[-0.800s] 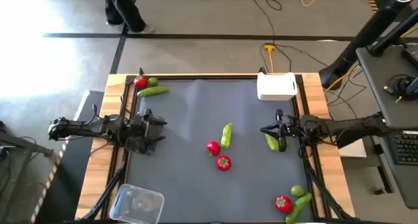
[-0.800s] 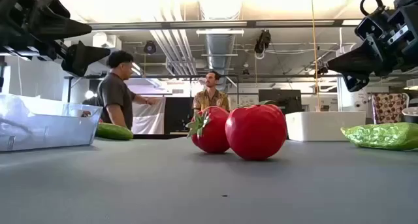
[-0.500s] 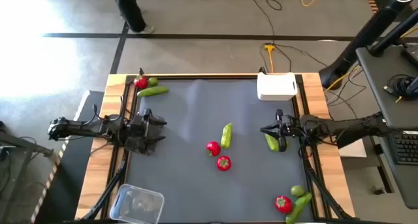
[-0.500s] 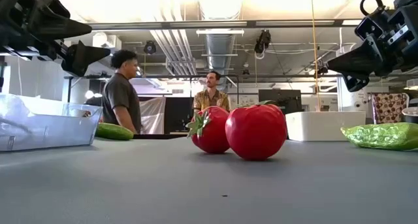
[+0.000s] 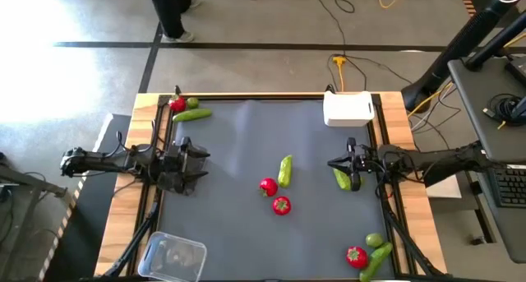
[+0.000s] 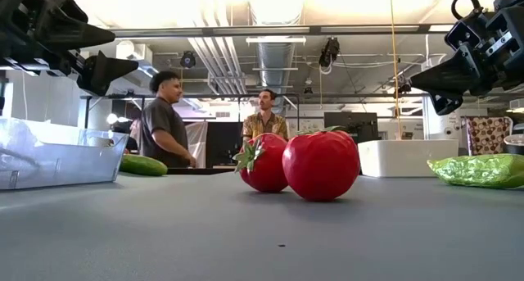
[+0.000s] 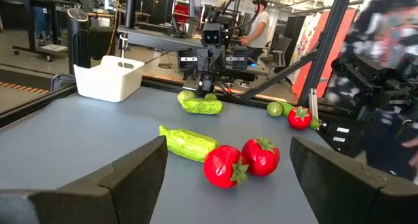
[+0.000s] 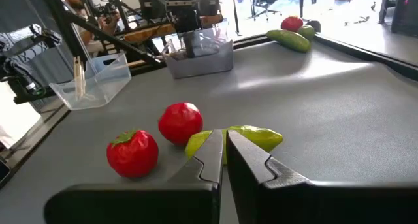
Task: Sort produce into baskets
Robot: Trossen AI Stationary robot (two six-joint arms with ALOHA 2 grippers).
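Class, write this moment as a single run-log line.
left gripper: open, empty, left side | right gripper: shut, empty, beside green piece | two red pieces, another green piece: mid-table, unsorted

Two people [image 6: 168, 121] standing beyond the grey table [image 5: 246, 142]; yellow cable [image 5: 339, 64] trailing over the floor just past its far edge.

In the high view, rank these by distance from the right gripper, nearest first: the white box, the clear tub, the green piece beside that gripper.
From the right gripper:
1. Green piece, right beside it.
2. White box, at the far right corner.
3. Clear tub, at the near left corner.
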